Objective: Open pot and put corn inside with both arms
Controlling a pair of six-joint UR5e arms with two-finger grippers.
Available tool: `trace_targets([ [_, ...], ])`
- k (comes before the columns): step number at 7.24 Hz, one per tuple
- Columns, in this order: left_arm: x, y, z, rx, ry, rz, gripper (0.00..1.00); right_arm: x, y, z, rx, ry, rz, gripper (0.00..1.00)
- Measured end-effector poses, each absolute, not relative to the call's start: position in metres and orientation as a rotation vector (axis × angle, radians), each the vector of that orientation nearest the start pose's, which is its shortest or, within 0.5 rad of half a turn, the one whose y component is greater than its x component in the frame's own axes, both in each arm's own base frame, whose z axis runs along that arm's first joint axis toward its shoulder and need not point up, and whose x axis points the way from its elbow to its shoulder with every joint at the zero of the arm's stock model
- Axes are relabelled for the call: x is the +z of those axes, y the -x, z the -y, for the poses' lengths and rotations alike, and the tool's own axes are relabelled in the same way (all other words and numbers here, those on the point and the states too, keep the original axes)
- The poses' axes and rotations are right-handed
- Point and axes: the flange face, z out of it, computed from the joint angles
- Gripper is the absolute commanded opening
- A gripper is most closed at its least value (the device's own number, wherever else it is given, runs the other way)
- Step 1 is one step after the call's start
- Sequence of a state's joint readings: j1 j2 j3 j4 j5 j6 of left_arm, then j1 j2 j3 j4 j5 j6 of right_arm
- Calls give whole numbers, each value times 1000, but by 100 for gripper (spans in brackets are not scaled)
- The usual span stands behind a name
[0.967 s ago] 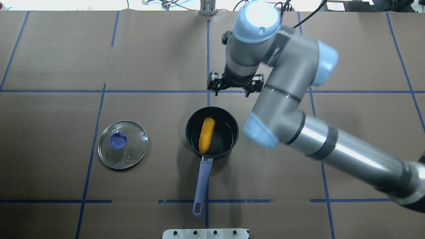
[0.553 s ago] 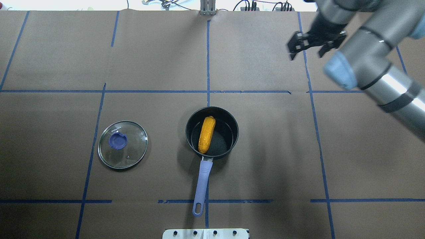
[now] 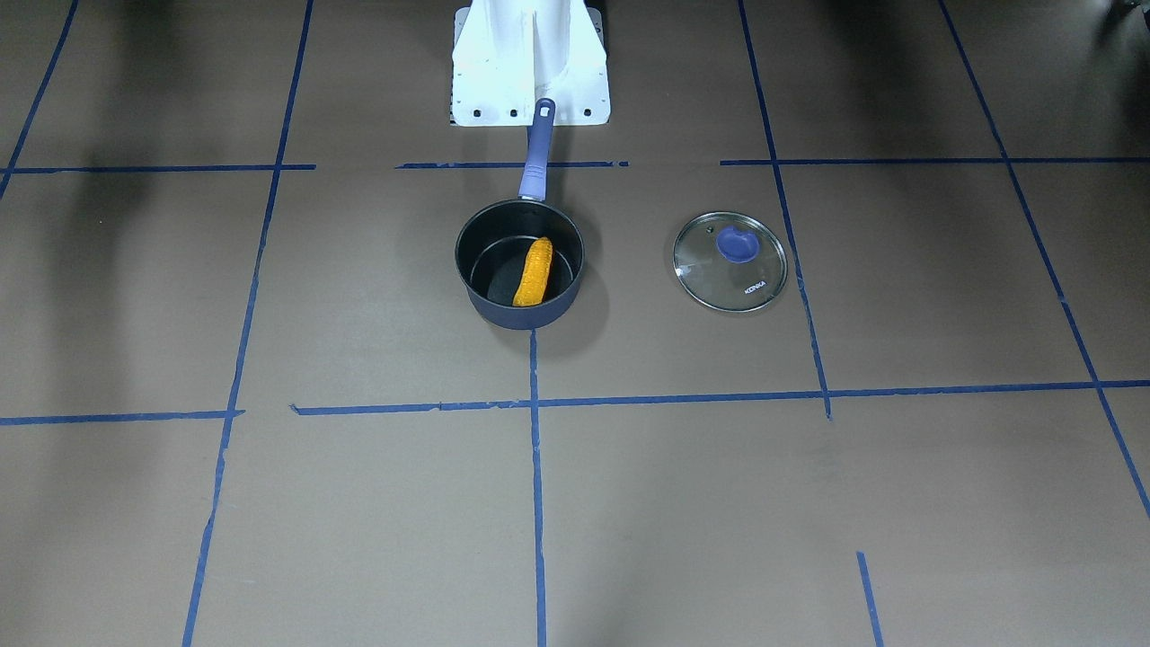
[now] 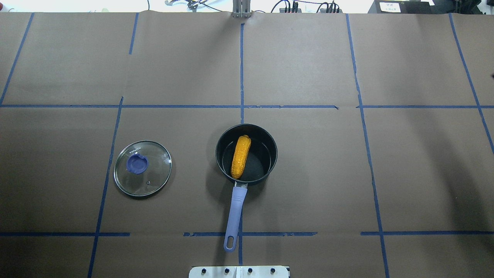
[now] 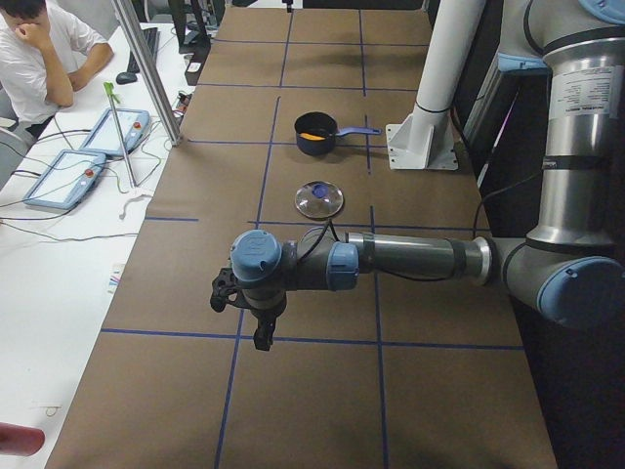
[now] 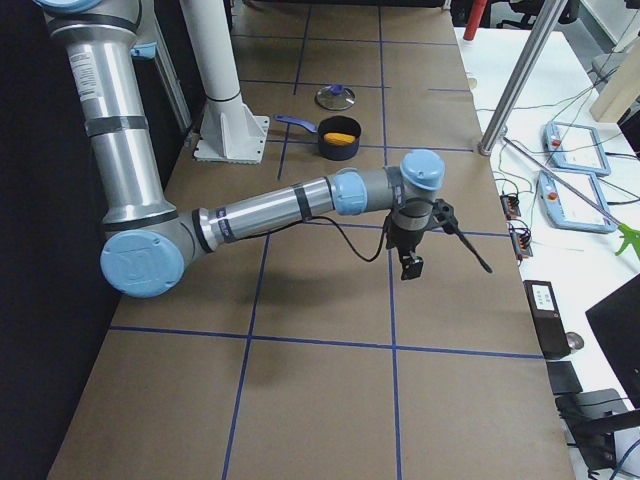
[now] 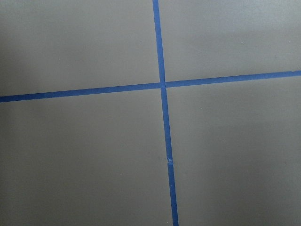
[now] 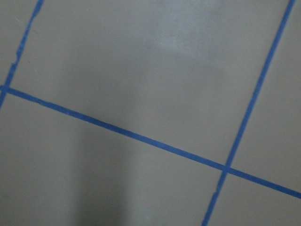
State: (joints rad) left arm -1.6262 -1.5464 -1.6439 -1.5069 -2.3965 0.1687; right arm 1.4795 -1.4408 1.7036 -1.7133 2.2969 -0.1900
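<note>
Robotics lab, blue-taped grid table [image 4: 308, 173], teach pendants [image 5: 63, 179] on side bench [image 5: 59, 264], seated operator [image 5: 44, 54]

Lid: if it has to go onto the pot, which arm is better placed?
Left. The lid lies on the robot's left of the pot, toward the left gripper; the right gripper hangs beyond the pot's far side.
</note>
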Motion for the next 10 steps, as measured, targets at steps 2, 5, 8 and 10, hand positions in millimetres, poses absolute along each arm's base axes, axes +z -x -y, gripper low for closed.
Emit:
trace_targets([
  [2,637,86,476,101,-80,-823,100,613,-87,478,-207,-105,758,100],
  [5,635,86,476,104,-81,-824,100,642,-101,445,-145,-64,773,100],
  [8,635,85,476,105,-82,-828,100,643,-100,443,-137,-58,775,100],
  [10,634,85,476,107,-84,-828,100,644,-100,443,-135,-55,776,100],
])
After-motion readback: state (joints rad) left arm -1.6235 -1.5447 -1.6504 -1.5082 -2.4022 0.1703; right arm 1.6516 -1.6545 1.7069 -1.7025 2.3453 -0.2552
